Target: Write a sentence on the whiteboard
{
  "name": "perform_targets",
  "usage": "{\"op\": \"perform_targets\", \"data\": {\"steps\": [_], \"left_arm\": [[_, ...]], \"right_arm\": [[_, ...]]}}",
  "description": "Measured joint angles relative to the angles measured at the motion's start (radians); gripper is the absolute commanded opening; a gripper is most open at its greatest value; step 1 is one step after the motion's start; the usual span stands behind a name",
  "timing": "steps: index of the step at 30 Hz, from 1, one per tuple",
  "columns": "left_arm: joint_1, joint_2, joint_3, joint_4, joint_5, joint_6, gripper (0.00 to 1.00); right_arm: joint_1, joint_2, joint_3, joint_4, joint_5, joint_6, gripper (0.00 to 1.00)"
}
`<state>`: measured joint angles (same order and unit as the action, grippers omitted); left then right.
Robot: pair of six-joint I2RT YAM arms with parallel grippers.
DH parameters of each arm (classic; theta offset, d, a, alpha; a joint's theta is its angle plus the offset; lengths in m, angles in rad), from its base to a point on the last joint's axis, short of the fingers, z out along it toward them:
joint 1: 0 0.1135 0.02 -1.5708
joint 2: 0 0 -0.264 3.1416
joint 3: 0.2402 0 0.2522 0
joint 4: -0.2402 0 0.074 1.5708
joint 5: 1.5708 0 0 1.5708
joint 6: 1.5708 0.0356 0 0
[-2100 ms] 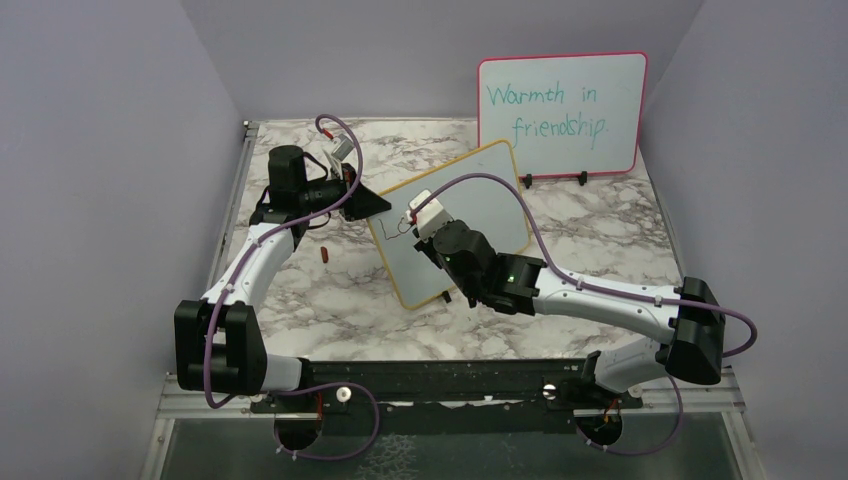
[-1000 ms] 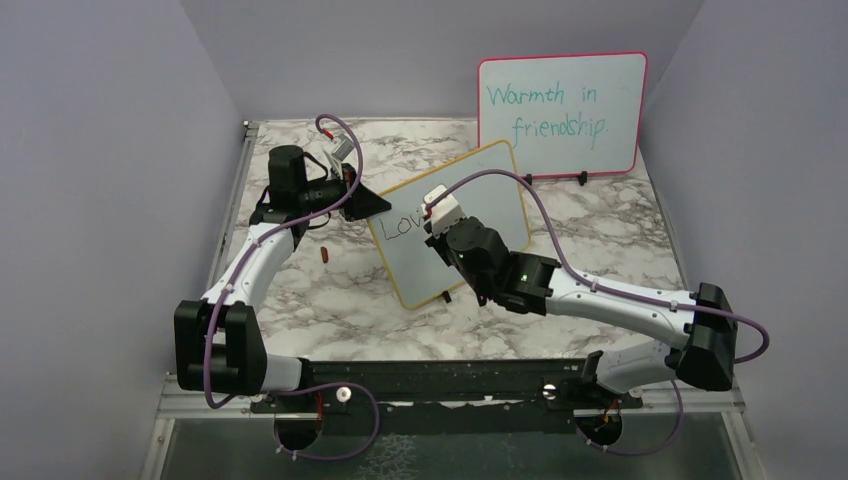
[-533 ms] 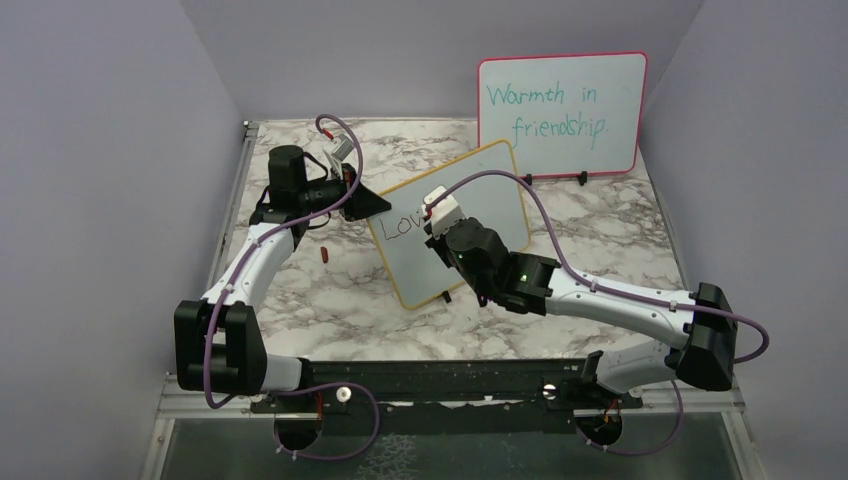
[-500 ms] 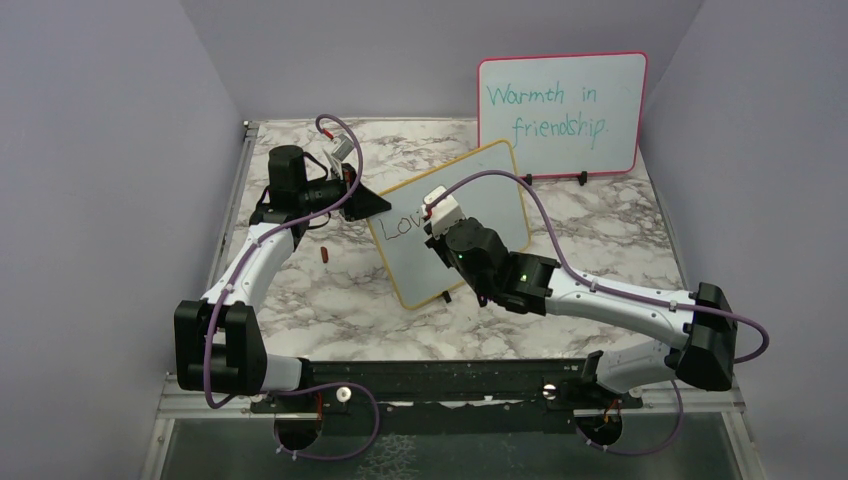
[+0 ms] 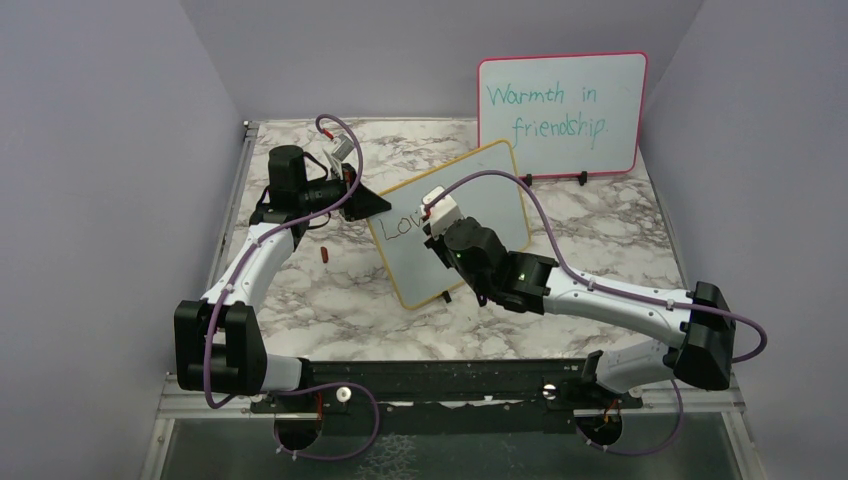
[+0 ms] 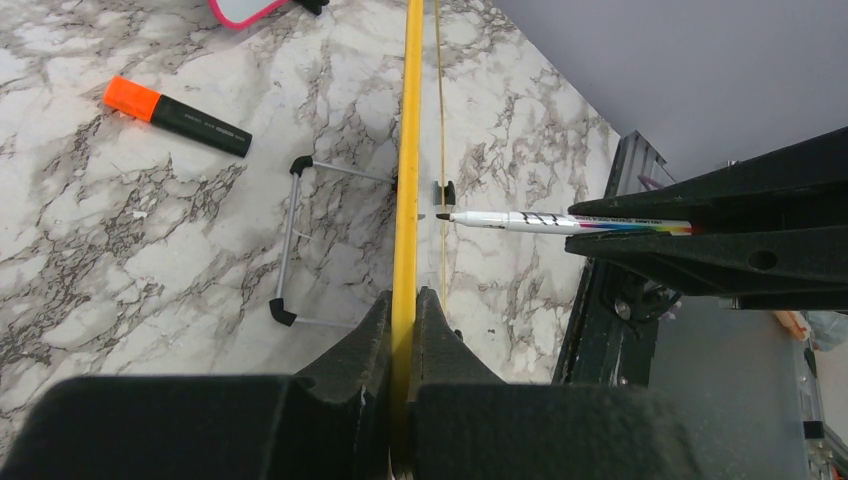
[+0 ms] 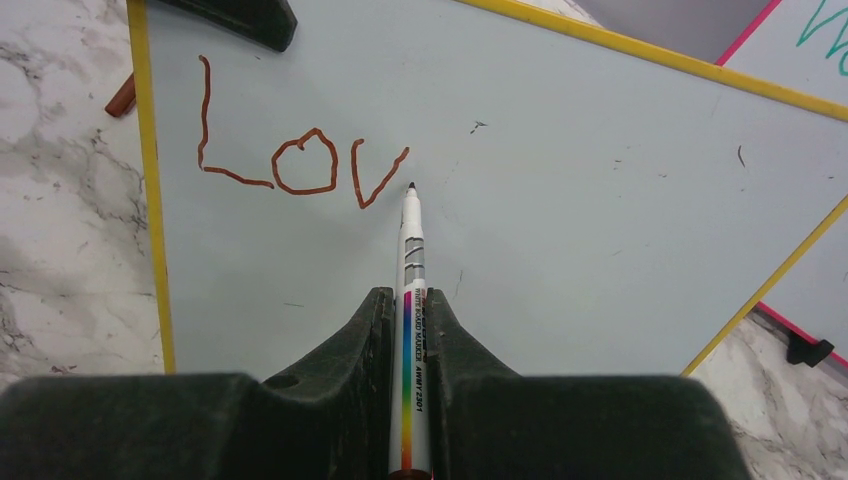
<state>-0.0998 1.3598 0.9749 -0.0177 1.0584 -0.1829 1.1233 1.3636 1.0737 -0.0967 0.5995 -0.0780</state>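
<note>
The whiteboard (image 5: 480, 190), yellow-framed, stands tilted at mid-table. My left gripper (image 6: 404, 300) is shut on its yellow edge (image 6: 405, 150), at the board's left corner in the top view (image 5: 362, 204). My right gripper (image 7: 408, 295) is shut on a white marker (image 7: 412, 270) with a rainbow stripe. The marker's dark tip (image 7: 411, 187) sits at the board's face, just right of the top of the "v". The sentence reads "Lov" (image 7: 300, 165) in brownish-red strokes. In the left wrist view the marker (image 6: 560, 222) meets the board from the right.
A pink-framed board (image 5: 560, 112) with teal writing stands at the back right. An orange-capped black marker (image 6: 175, 115) and a wire stand (image 6: 290, 240) lie on the marble behind the held board. A small red cap (image 5: 324, 254) lies left of the board.
The writing has grown from an "L" and a partial letter to "Lov", and my right gripper has moved right along the board. Over the last second almost nothing has moved.
</note>
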Motion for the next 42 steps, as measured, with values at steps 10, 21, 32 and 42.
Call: {"op": "perform_targets", "data": {"steps": [10,21,32,42], "left_arm": [[0.000,0.000,0.000,0.000,0.000,0.000,0.00],[0.000,0.000,0.000,-0.001,0.000,0.000,0.00],[0.000,0.000,0.000,-0.002,0.000,0.001,0.00],[0.000,0.003,0.000,-0.002,-0.001,0.001,0.00]], "right_arm": [[-0.002,0.004,0.000,-0.003,-0.011,0.001,0.01],[-0.013,0.006,-0.002,-0.003,-0.013,0.008,0.01],[-0.019,0.006,-0.006,-0.002,-0.014,0.010,0.01],[-0.026,0.002,-0.016,-0.002,-0.013,0.010,0.01]]}}
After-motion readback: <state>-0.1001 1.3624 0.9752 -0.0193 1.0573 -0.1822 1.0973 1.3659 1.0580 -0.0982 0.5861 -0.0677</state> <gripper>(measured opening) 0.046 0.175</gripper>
